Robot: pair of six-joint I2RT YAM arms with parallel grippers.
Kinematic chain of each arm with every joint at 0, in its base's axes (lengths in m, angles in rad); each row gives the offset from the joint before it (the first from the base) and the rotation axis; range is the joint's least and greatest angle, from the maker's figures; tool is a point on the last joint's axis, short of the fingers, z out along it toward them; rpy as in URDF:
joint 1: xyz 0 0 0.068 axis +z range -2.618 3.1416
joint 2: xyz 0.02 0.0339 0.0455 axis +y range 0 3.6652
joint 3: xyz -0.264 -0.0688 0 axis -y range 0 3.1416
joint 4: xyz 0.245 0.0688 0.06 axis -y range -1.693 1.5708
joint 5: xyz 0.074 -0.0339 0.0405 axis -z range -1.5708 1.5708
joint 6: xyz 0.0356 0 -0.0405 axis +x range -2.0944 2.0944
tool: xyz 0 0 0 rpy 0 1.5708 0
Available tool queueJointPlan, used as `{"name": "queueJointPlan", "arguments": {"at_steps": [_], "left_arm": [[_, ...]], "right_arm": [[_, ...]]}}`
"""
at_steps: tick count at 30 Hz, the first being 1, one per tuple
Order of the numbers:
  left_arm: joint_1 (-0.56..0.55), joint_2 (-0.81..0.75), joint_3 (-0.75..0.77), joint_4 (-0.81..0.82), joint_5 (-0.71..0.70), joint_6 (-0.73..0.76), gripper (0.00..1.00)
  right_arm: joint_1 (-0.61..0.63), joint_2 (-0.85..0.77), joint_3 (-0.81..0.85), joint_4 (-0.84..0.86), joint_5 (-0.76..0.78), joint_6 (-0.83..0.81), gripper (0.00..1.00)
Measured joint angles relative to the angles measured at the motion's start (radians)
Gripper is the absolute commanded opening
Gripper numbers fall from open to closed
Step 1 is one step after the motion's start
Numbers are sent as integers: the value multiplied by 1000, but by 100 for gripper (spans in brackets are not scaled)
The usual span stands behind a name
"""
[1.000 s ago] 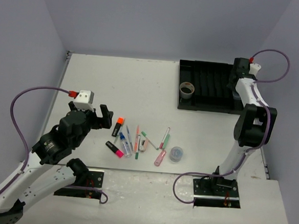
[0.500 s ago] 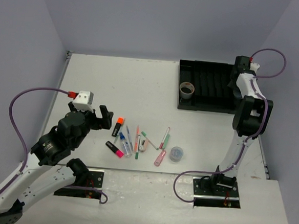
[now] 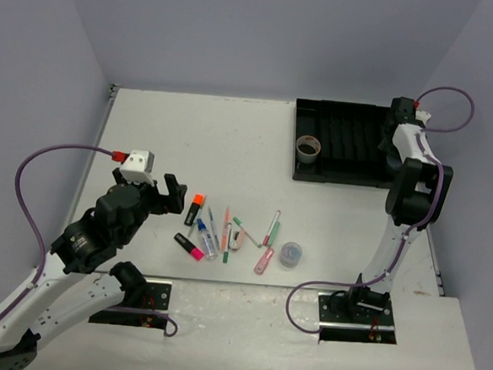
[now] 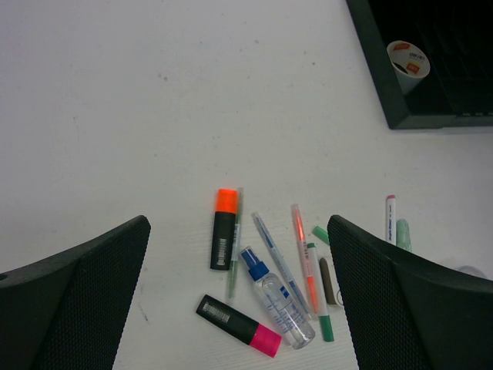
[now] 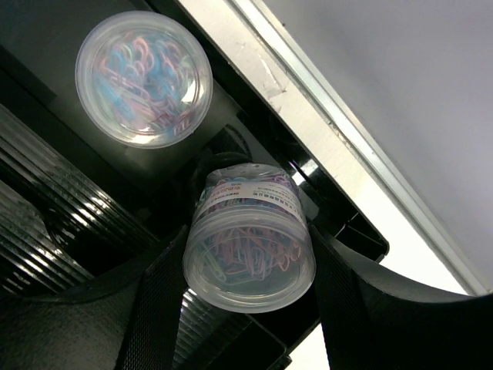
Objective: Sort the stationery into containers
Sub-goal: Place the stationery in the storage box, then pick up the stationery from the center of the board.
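Observation:
The black compartment tray [image 3: 340, 179] lies at the far right. My right gripper [image 3: 389, 151] is over its right end, shut on a clear tub of coloured paper clips [image 5: 248, 254], held tilted. A second tub [image 5: 144, 79] rests in the tray beside it. A tape roll [image 3: 307, 147] stands in the tray's left end. My left gripper [image 3: 165, 195] is open and empty, just left of the loose items: an orange highlighter [image 4: 224, 229], a pink highlighter [image 4: 239, 325], a small spray bottle [image 4: 277, 307] and thin pens [image 4: 303, 247]. A third tub [image 3: 291, 254] stands on the table.
More pens [image 3: 271, 229] lie right of the cluster near the third tub. The table's raised right edge [image 5: 347, 131] runs just beyond the tray. Blue-grey walls enclose the table on three sides.
My right wrist has moved down slightly over the tray's right end. The left arm and the loose items have not moved.

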Motion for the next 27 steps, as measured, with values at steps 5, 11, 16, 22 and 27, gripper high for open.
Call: {"name": "queueJointPlan", "arguments": {"at_steps": [5,11,16,22,27], "left_arm": [[0,0,0,0,0,0,100],[0,0,0,0,0,0,100],[0,0,0,0,0,0,100],[0,3,0,0,0,0,100],[0,9,0,0,1,0,100]], "right_arm": [[-4,0,-2,1,-36,9,42],[-20,0,-1,-1,-64,16,75],[-24,0,36,-28,-69,18,86],[-17,0,65,-46,-76,17,89],[29,-22,64,-66,-78,16,90]]}}
